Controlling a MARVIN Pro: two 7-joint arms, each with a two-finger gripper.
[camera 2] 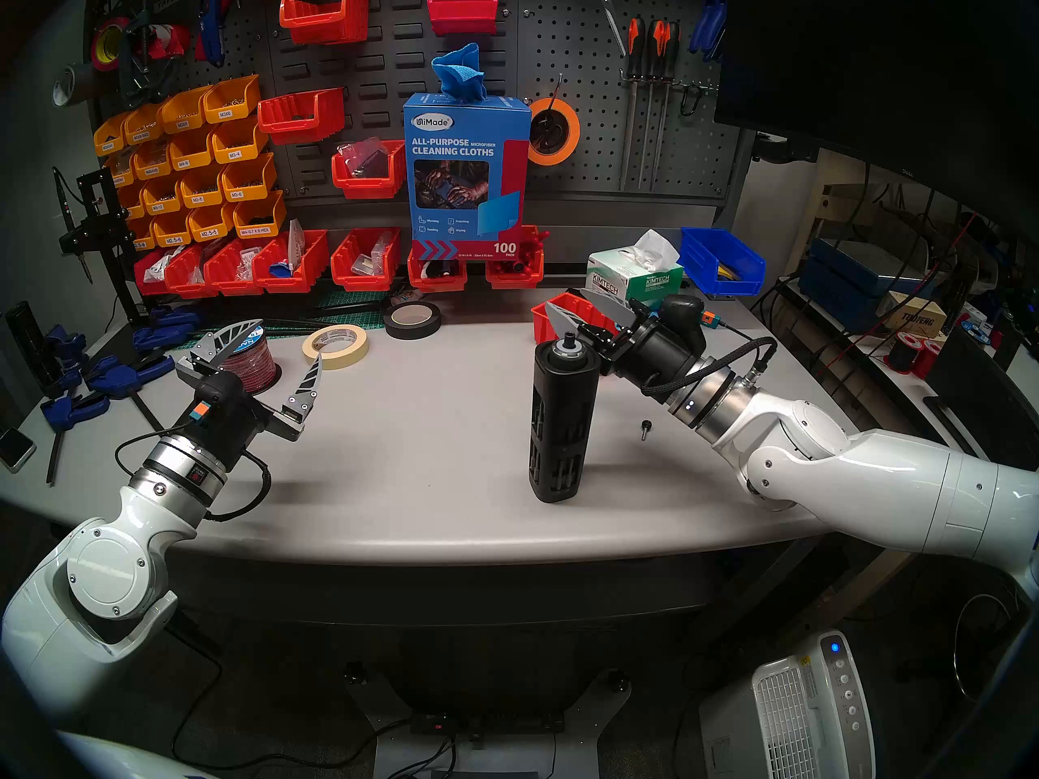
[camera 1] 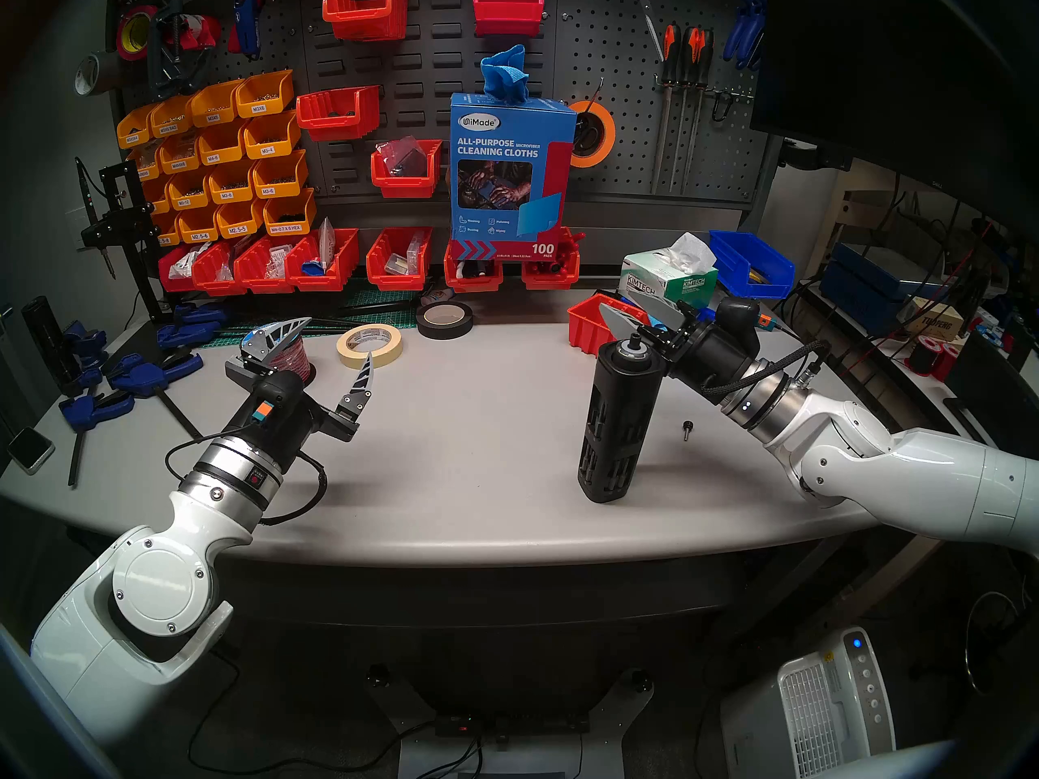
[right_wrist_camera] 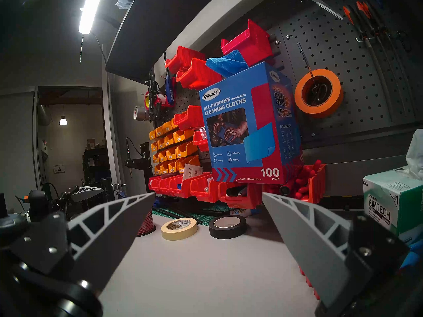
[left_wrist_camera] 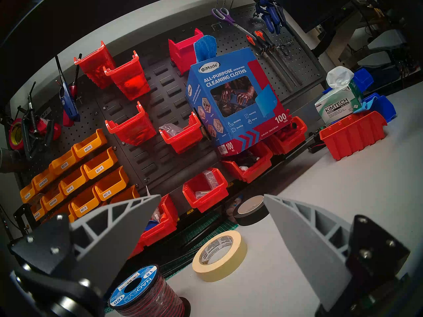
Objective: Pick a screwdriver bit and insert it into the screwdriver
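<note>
You've got the screwdriver standing up on the tabletop, near the front edge, w/ a small black knob poking out of its top socket. Just right of the screwdriver lies a little black-knobbed pin; that's the bit.

Left of the screwdriver, well apart, your left pincer hangs wide open, holding nothing. Behind the screwdriver's top, the right pincer is open & empty too.

The screwdriver bit still lies on the table, so I think you're at step one: pick the bit. Maybe reach down just right of the screwdriver, then pinch the bit gently.
</note>
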